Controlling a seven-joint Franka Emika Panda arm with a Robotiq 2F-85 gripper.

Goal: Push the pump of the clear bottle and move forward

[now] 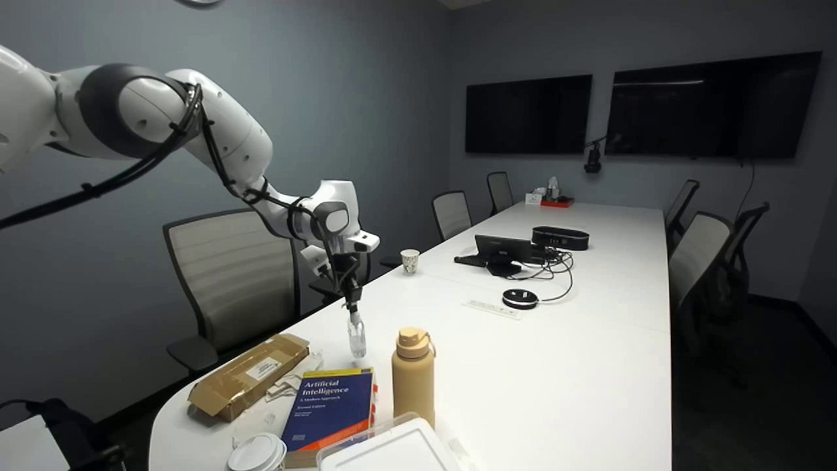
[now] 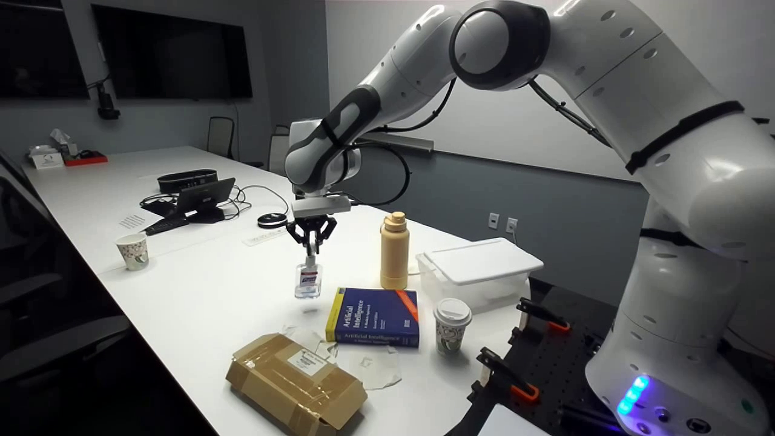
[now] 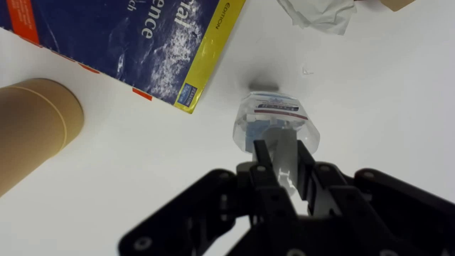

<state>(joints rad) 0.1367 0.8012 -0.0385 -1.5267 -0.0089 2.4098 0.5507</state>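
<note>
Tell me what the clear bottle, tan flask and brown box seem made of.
Clear bottle: likely smooth plastic, possibly glass; you see through it. Tan flask: matte, without sharp glints; metal or plastic, can't tell. Brown box: mostly dull cardboard, it seems, from its folded edges.

The arm arches from its base to a bent wrist; the end effector points downward, fingers clamped slightly apart.

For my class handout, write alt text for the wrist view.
Black fingers grip the pale pump of a clear bottle, held above a white table. A blue book lies at upper left, a tan flask at left.
</note>
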